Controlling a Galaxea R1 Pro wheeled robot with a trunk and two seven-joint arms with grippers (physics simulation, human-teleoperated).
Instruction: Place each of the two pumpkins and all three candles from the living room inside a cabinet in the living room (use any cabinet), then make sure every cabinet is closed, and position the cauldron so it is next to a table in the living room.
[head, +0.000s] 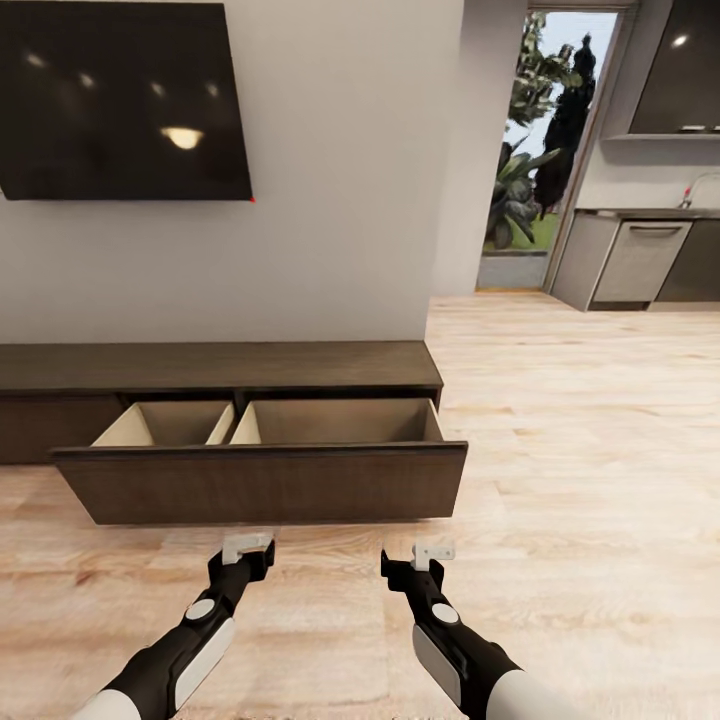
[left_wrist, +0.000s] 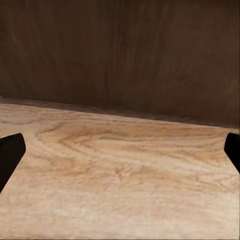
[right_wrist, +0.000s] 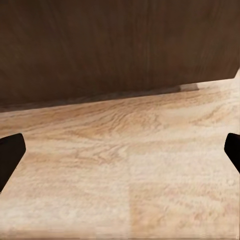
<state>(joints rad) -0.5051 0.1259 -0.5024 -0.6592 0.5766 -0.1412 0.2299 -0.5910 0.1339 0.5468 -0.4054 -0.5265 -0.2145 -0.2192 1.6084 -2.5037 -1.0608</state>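
Nearest the camera, the left gripper (head: 247, 547) and the right gripper (head: 432, 553) hover low over the light wood floor (head: 580, 480), well apart from each other. Both have their fingers spread wide and hold nothing. Just beyond them stands the cabinet (head: 215, 368), a long dark-brown unit against the far wall. Its drawer (head: 262, 483) is pulled out toward the grippers, showing two tan compartments. A dark television (head: 120, 95) hangs on the wall above.
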